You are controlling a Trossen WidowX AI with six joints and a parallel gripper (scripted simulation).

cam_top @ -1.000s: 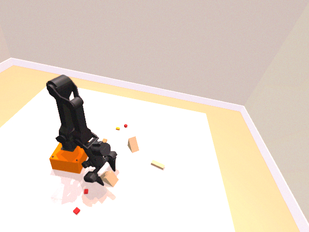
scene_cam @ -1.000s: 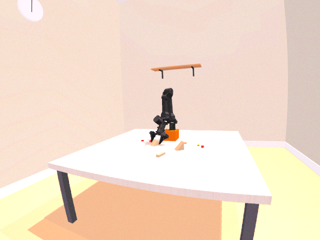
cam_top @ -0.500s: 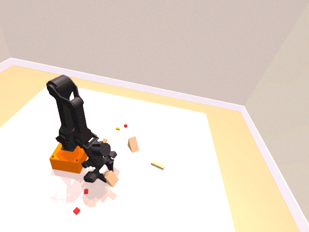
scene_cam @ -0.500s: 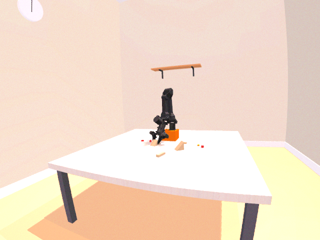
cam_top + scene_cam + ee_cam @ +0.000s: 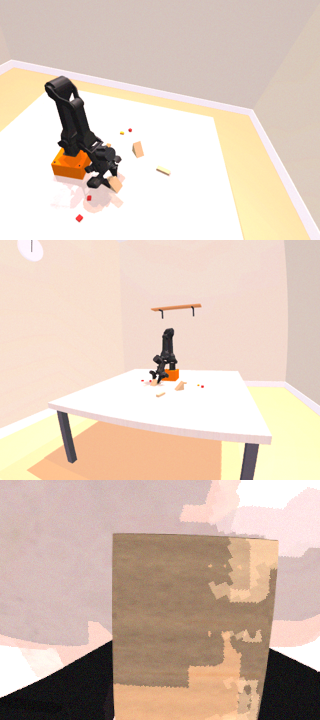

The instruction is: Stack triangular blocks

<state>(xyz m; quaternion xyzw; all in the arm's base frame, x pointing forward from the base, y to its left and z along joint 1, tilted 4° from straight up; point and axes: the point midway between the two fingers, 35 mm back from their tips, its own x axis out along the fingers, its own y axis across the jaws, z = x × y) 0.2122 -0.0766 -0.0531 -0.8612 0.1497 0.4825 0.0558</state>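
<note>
My gripper (image 5: 112,181) (image 5: 156,381) (image 5: 184,650) is shut on one tan triangular block, with a finger against each side. This held block (image 5: 116,185) (image 5: 153,383) (image 5: 165,605) is low, at or very near the table; whether it touches the table is unclear. In the wrist view its broad face fills the space between the fingers, and its lower end is cut off by the frame. The other triangular block (image 5: 138,149) (image 5: 180,386) stands apart on the table, with a sloped face showing in the exterior view.
A pale bar (image 5: 163,170) (image 5: 160,394) lies nearer the camera than the free block. Red pieces (image 5: 89,198) (image 5: 79,218) lie near the gripper. Another red cube (image 5: 130,130) (image 5: 202,386) and a yellow piece (image 5: 122,133) (image 5: 198,385) lie past the free block. A small tan piece (image 5: 108,145) is partly behind the arm.
</note>
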